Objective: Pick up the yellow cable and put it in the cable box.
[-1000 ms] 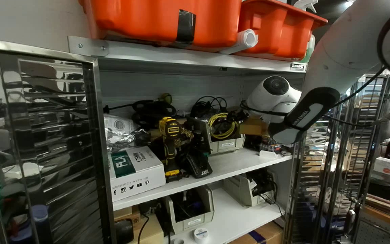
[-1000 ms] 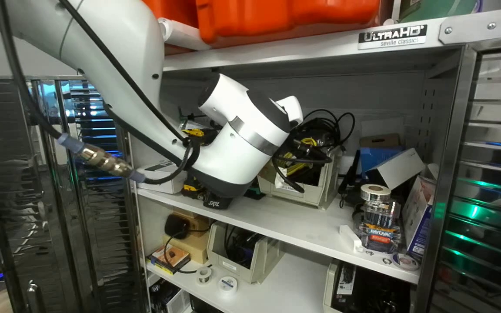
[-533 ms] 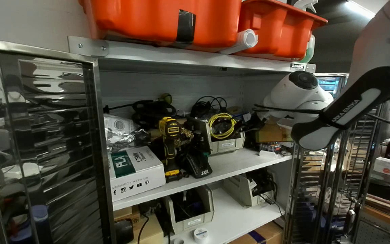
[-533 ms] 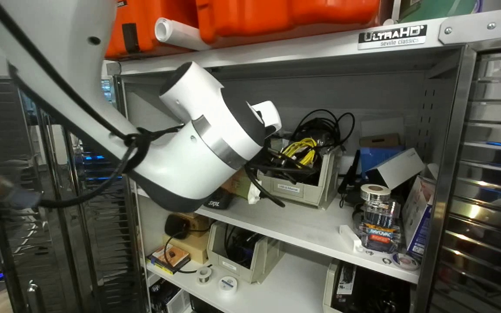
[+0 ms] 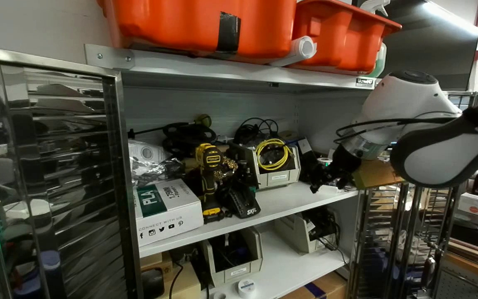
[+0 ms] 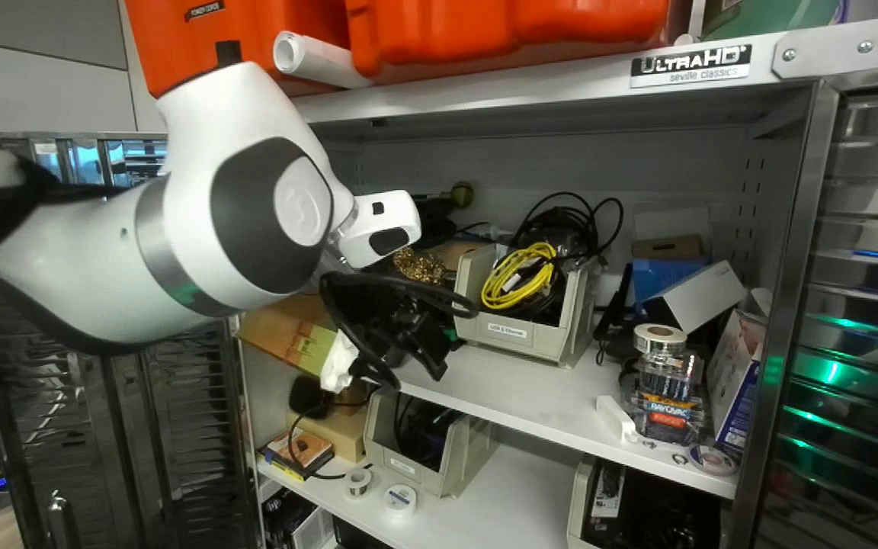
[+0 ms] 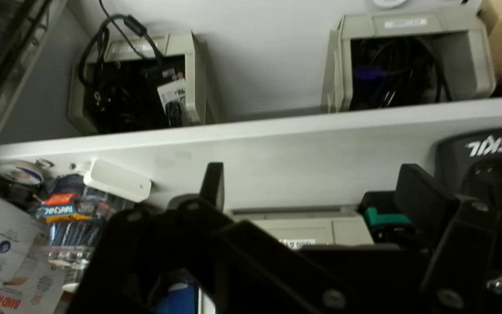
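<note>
The yellow cable [image 5: 269,167] lies coiled in a grey bin [image 5: 288,176] on the middle shelf. Its loop leans over the bin's front in an exterior view; the cable [image 6: 506,296] and the bin [image 6: 542,340] also show in an exterior view, with a label reading USB & Ethernet. My gripper [image 5: 327,186] hangs in front of the shelf, apart from the bin and cable, pointing down. In the wrist view my gripper [image 7: 318,187] has its fingers wide apart with nothing between them. The bin's front [image 7: 347,231] shows behind them; the cable is hidden there.
A yellow-black drill [image 5: 208,174], a SKIL charger [image 5: 245,205] and a PLA box [image 5: 172,211] stand beside the bin. Batteries [image 6: 664,412] and a white block [image 6: 614,418] sit near the shelf edge. Lower bins [image 5: 239,272] hold dark cables. The upper shelf [image 5: 222,68] overhangs.
My gripper has drawn back from the bin and cable, out toward the shelf front, and now points lower. The yellow cable stays in the bin and shows more fully.
</note>
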Robot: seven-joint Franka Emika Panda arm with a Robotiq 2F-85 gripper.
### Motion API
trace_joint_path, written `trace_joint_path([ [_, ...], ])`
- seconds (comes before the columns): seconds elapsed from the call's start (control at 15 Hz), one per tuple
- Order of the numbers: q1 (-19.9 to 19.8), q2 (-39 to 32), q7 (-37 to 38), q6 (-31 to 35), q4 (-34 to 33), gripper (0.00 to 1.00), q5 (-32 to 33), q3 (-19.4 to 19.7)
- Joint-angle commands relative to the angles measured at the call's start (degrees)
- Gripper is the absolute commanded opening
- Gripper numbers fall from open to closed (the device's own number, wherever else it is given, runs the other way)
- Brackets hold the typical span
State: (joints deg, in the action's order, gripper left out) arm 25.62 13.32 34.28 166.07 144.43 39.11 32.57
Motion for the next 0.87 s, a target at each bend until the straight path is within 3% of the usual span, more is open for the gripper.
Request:
trace_joint_path([
  [0.0, 5.04, 13.52, -15.19, -15.92, 1.87, 1.0, -10.16, 3.4],
  [0.2, 4.41, 19.63, -22.81, -30.46, -2.4, 1.0, -16.21, 2.07],
  [0.27, -6.7, 11.12, -24.4, -21.29, -0.05, 1.0, -22.25, -7.77],
  [0.4, -6.43, 14.86, -27.4, -26.52, -1.27, 1.0, -23.74, -6.91],
  [0.8, -6.21, 15.74, -28.03, -27.39, -0.97, 1.0, -23.86, -6.84],
])
